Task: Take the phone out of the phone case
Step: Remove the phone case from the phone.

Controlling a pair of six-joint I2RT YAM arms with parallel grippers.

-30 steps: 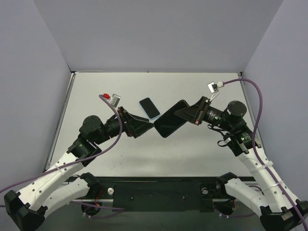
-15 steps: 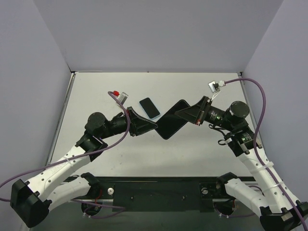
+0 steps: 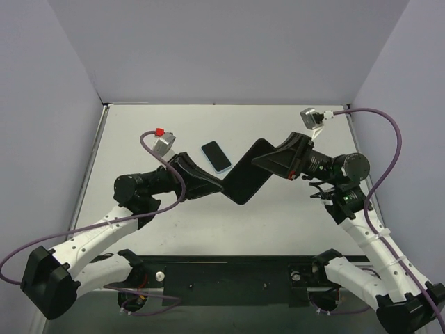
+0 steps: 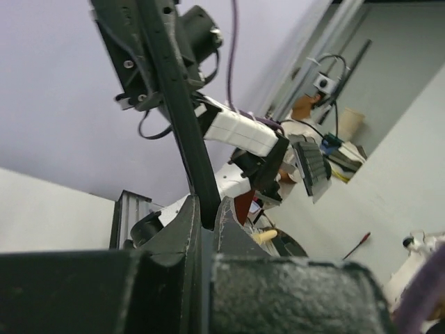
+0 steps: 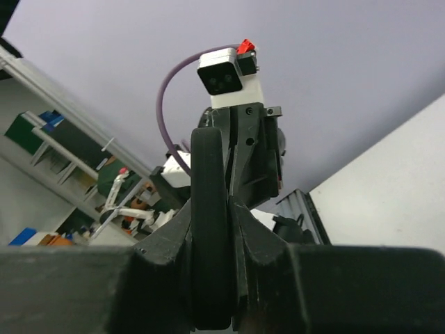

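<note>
A black slab, the phone case [image 3: 247, 175], hangs tilted above the table between both arms. I cannot tell the phone apart from the case in it. My left gripper [image 3: 224, 184] is shut on its lower left end. In the left wrist view a thin black edge [image 4: 177, 104] runs up from between the closed fingers of the left gripper [image 4: 207, 209]. My right gripper [image 3: 259, 161] is shut on the upper right end. The right wrist view shows a thick rounded black rim [image 5: 208, 160] clamped in the right gripper [image 5: 212, 216].
A small dark handset with a light blue rim [image 3: 216, 156] lies flat on the table just behind the held slab, close to the left arm's wrist. Grey walls close the table in on three sides.
My left gripper went from open to shut on the slab's lower left end. Both arms shifted, and the slab is now higher above the table.
</note>
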